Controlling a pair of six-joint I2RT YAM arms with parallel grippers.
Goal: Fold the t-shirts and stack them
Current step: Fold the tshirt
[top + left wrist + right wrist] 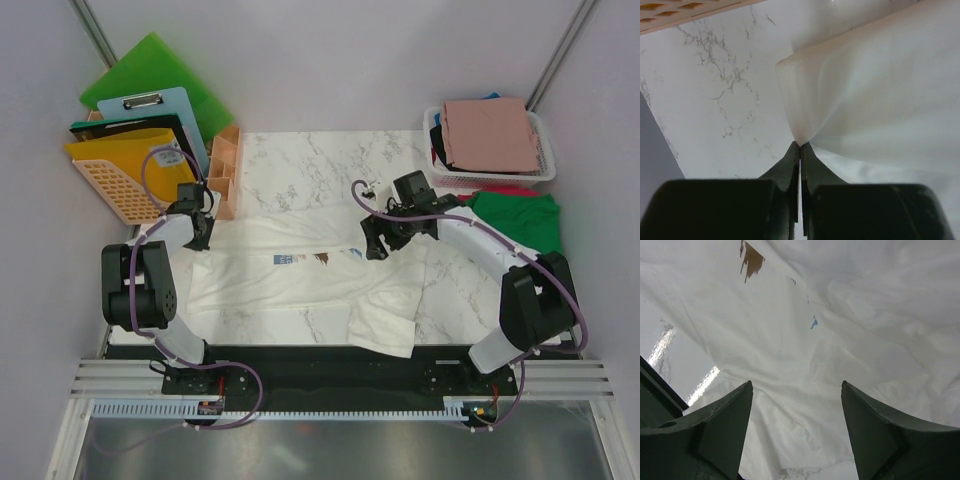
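Item: white t-shirt, centre frame. Left edge pinched by left gripper. Right gripper spread wide above the cloth, holding nothing. Bare table at upper centre.

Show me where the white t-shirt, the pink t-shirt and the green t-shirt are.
white t-shirt [260, 280]: top view, middle of the spread cloth.
pink t-shirt [490, 135]: top view, centre of its upper face.
green t-shirt [525, 218]: top view, middle of the visible part.

The top camera looks steeply down from high behind the near edge, over the whole marble desk. The wrist cameras sit just behind the left hand and the right hand, facing close onto the cream-white t-shirt, which all three views share.
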